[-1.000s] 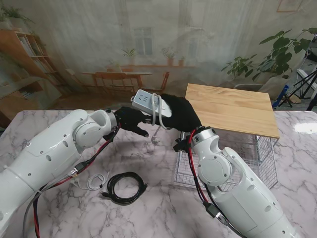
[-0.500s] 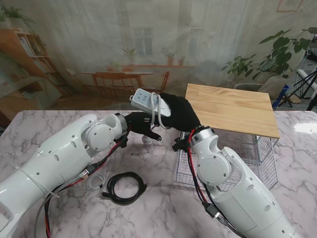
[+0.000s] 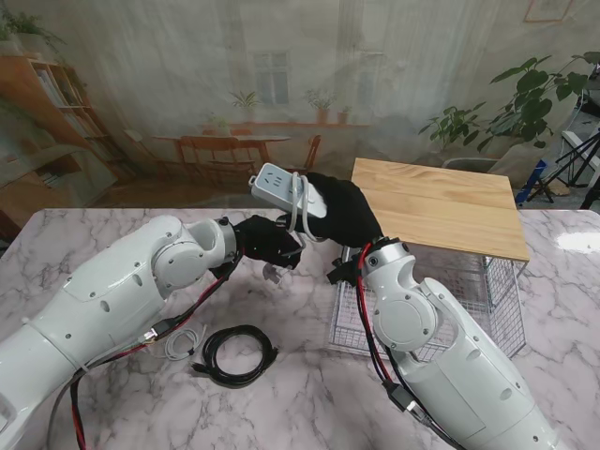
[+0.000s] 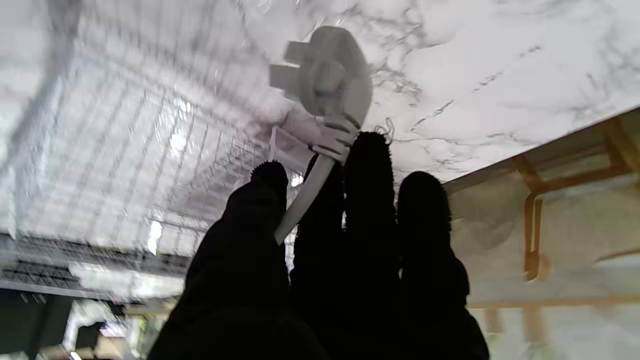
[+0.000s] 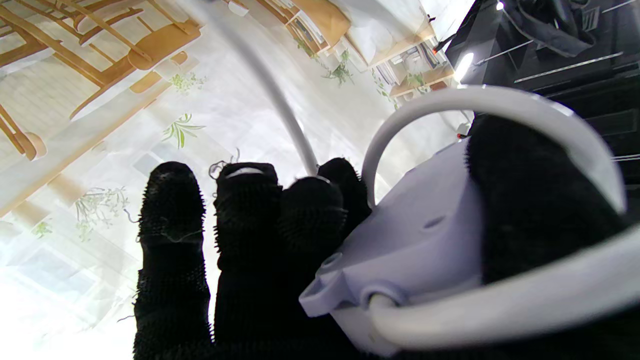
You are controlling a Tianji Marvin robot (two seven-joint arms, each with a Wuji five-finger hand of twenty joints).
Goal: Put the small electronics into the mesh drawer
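Stand view, from left to right: a thin white cable [image 3: 180, 343] and a coiled black cable [image 3: 234, 354] lie on the marble tabletop [image 3: 75, 246] near me, both well apart from the hands. Farther from me the left hand [image 3: 267, 242] has its fingers [image 4: 367, 165] pinched on the white cord just behind the power plug [image 4: 327, 70], which the left wrist view shows dangling over the marble. Just beside it to the right, the right hand [image 3: 342, 216] is raised off the tabletop with its fingers [image 5: 240, 210] wrapped around a white power strip [image 3: 286, 190], loops of its cord [image 5: 480, 100] draped over the glove.

The step in hand looks like handling the strip's cord, with the left hand minding the loose plug end so it does not trail. The next move calls for the left hand to draw the plug end away to the left, pulling the cord out, while the right hand keeps holding the strip in place; a cord left slack could snag on the wire rim.

The drawer stands at the right, pulled out from under a wooden top [image 3: 441, 202]. The right arm hides much of it; the visible part of its floor shows nothing inside.
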